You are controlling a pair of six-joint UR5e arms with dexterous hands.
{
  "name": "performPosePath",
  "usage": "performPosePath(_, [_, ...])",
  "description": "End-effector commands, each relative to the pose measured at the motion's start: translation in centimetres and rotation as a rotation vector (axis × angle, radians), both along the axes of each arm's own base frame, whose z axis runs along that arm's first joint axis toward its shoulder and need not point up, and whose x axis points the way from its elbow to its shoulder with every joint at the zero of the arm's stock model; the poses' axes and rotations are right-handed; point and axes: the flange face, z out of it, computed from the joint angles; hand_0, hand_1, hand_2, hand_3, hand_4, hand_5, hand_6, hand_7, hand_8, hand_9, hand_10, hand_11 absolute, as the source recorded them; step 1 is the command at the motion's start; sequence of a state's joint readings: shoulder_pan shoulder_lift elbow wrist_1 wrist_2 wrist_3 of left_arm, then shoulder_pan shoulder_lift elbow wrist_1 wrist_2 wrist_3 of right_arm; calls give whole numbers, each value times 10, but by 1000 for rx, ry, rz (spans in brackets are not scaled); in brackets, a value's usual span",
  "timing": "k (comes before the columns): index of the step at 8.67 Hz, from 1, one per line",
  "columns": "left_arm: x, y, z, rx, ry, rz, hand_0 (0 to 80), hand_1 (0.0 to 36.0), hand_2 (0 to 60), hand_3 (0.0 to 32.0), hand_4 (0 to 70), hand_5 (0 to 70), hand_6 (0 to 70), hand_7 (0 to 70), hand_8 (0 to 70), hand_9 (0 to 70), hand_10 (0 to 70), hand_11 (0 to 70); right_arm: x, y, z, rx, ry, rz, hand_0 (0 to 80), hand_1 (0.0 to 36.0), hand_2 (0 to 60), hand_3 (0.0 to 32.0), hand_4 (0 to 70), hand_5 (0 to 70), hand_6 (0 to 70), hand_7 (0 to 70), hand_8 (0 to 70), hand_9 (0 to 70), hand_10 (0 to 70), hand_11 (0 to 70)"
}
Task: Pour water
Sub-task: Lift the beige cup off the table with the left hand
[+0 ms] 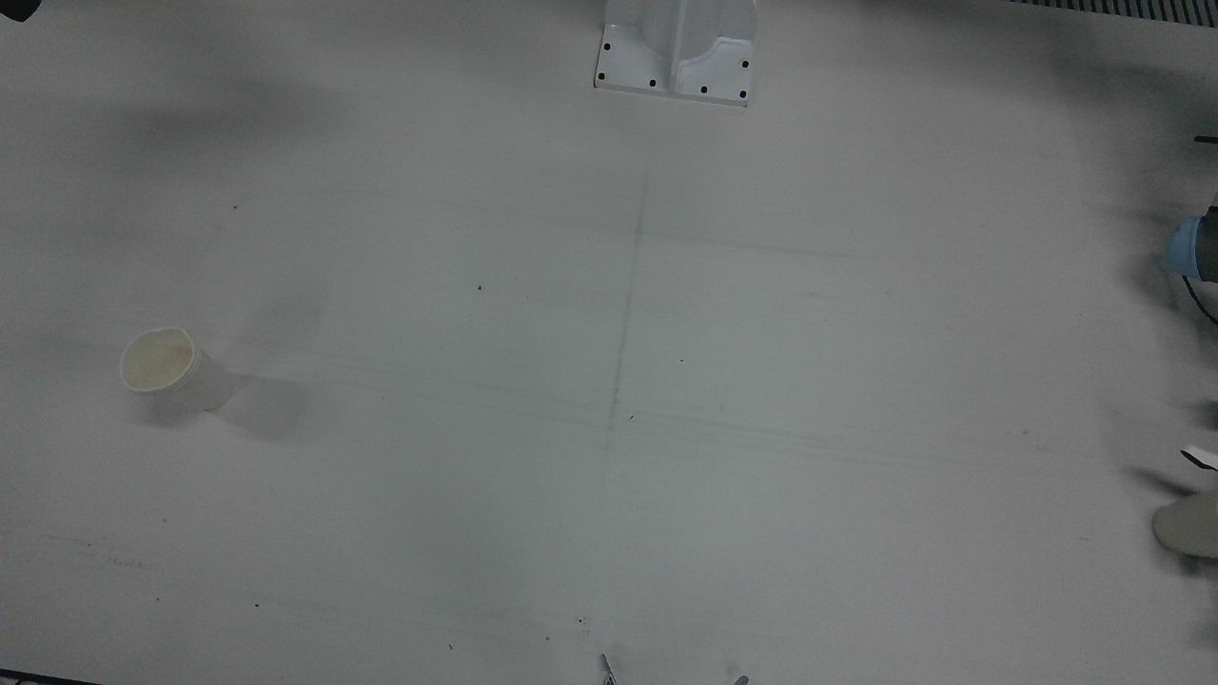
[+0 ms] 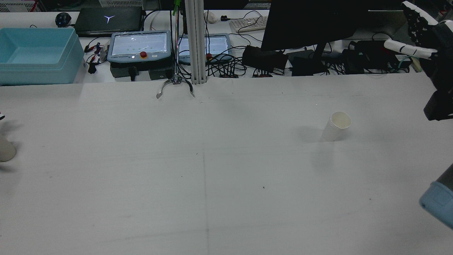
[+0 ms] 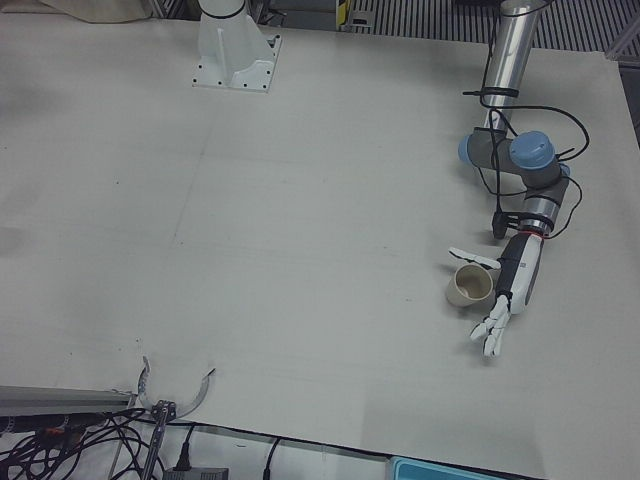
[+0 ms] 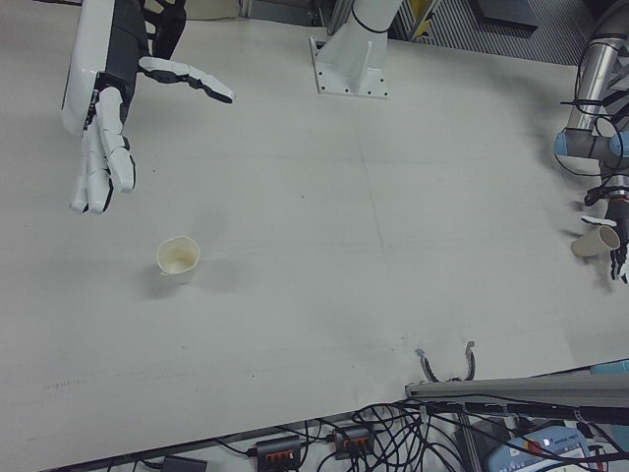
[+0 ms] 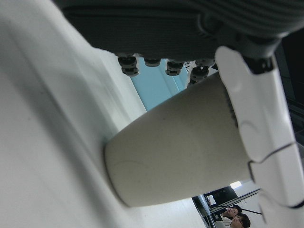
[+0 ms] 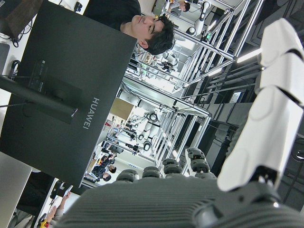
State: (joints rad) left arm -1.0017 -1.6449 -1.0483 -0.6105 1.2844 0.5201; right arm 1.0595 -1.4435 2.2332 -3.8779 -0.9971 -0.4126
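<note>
At the bench's edge on your left arm's side, your left robot hand [image 3: 505, 290] hangs low from a folded arm [image 3: 515, 160], its forearm nearly level and pointing toward the operators' side. A beige cup [image 3: 470, 286] stands on the bench [image 3: 300, 220] against the palm; the thumb [image 3: 472, 258] reaches over the cup's far side and the other fingers [image 3: 492, 332] stretch straight out past it. In the left hand view the cup [image 5: 180, 147] fills the space in front of the palm, with one white finger [image 5: 259, 118] lying along its wall. The fingers are spread rather than wrapped, so I cannot tell whether you grip the cup yet.

Your right robot hand [image 4: 108, 108] floats well above the bench near the right arm's side edge, open and empty, fingers pointing level toward the operators' side, thumb [image 4: 187, 79] stuck out sideways. A white paper cup [image 4: 178, 259] stands upright on the bench below and a little toward the operators' edge, apart from that hand.
</note>
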Motion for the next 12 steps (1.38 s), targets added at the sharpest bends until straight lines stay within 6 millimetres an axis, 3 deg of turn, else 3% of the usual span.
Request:
performPosePath(1, [0,1,1,-2,-2,1,537,131,0,0,154,111,23,56,0,0,38,75,0,0,0,-1,1,1,473,161,162,0,64,83,41,66,2,26,2,18])
performPosePath(4, [0,0,0,-1,-1,1,540,137,0,0,182,148,29,55,0,0,39,76,0,0,0,0,0,1,474,161,163,0,63,86,41,67,2,26,2,19])
performPosePath(10, [0,0,-1,2,1,3,542,139,0,0,175,139,28,57,0,0,37,74,0,0,0,0,-2,0,473,161,161,0,64,84,40,66,1,23,0,16])
performPosePath(12, [1,0,-2,3,1,4,556,151,0,0,209,201,30,55,0,0,43,83,0,0,0,0,-2,0,474,161,161,0,63,86,40,67,1,23,0,17])
